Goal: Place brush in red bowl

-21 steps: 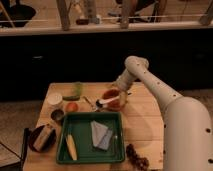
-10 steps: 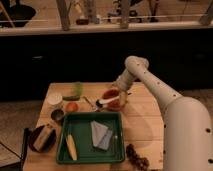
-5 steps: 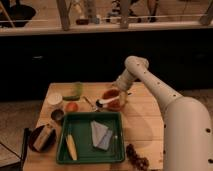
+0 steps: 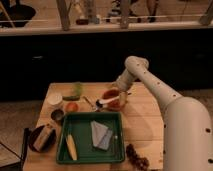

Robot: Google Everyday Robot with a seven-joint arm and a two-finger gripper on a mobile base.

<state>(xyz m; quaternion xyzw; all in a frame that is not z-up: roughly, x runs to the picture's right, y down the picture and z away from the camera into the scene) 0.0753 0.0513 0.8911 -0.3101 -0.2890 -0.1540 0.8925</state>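
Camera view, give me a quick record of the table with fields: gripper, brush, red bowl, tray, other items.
gripper: gripper low over the red bowl's far rim
brush: not clearly seen
red bowl: red bowl, on the table behind the tray
tray: green tray holding a yellow item and a grey cloth
other items: white cup, small orange-red round object

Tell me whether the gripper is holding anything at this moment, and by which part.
It cannot be told. The gripper sits over the glossy red-orange bowl, and its white finger reaches across the bowl's near rim, its dark tip pointing left.
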